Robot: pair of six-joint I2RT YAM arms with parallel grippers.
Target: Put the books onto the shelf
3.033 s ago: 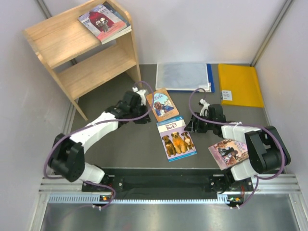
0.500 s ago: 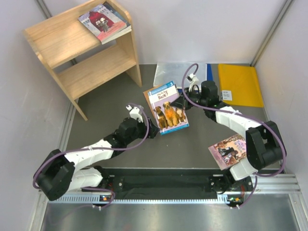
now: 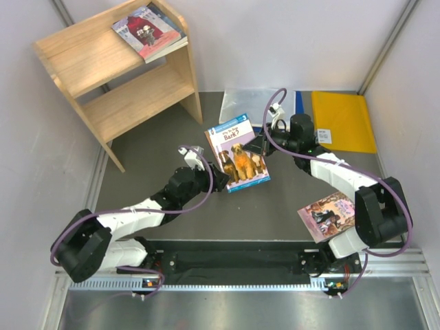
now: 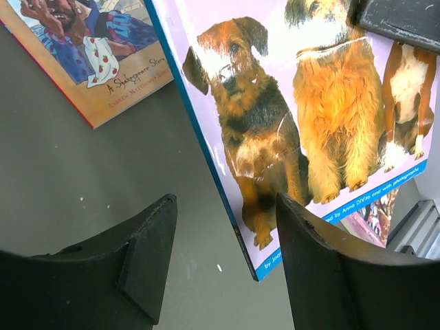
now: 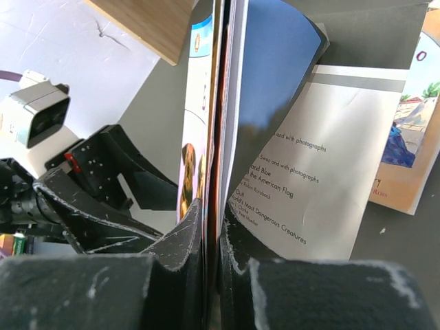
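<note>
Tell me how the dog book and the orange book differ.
The dog book shows three dogs; the orange book shows a cartoon figure. The right hand pinches the dog book, tilted up; the orange book lies flat on the table, ungripped. Both are thin paperbacks.

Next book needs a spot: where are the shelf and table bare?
On the shelf, the lower board is bare, and the top board left of the stacked books. On the table, between the left arm and the pink-purple book. Crowded: mid-table, where left hand and right hand meet at the dog book, and the far edge with folder and yellow envelope.
</note>
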